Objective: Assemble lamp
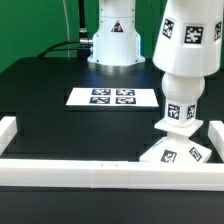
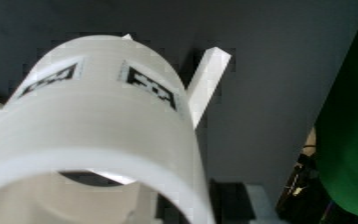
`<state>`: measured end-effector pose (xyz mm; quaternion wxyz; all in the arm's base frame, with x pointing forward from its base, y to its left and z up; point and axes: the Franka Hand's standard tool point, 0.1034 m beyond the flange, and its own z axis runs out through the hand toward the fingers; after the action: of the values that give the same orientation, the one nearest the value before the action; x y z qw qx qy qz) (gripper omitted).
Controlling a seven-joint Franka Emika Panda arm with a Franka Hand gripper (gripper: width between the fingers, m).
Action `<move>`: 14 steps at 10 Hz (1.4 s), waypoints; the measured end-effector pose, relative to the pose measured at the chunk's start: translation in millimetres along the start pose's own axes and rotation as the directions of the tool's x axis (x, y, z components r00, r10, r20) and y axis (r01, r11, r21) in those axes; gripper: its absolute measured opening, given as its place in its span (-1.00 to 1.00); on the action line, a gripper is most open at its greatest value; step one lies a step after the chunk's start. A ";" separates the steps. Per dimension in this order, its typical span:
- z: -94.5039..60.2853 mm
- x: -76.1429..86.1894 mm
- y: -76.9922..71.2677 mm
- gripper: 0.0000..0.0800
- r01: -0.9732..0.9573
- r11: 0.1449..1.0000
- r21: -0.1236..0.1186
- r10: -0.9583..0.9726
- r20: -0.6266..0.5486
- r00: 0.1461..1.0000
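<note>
While I hang above the white rail, the big lamp shade fills my wrist view and partly hides my fingers, which are almost closed. Under the shade stands the bulb on the small square base, just beside the rail.

The shade fills the wrist view, partly hiding the end effector's fingers.

We find no readable words, brands or numbers. The only signs are a triangular label on the robot's base and black-and-white square tags: four on the marker board, several on the shade, the bulb and the base at five o'clock.
</note>
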<state>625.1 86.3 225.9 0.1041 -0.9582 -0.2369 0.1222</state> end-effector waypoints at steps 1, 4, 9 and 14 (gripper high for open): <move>13.1 -2.2 1.7 -0.89 0.002 1.000 -0.002 -0.002 -0.002 1.000; 33.8 -6.2 3.7 -0.89 -0.003 1.000 -0.006 0.003 -0.007 1.000; 56.5 -8.1 11.8 -0.89 -0.006 1.000 -0.013 0.006 -0.022 1.000; 50.3 -11.7 17.4 0.26 -0.012 1.000 -0.015 0.012 -0.027 1.000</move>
<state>608.2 72.8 175.8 0.0995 -0.9619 -0.2305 0.1082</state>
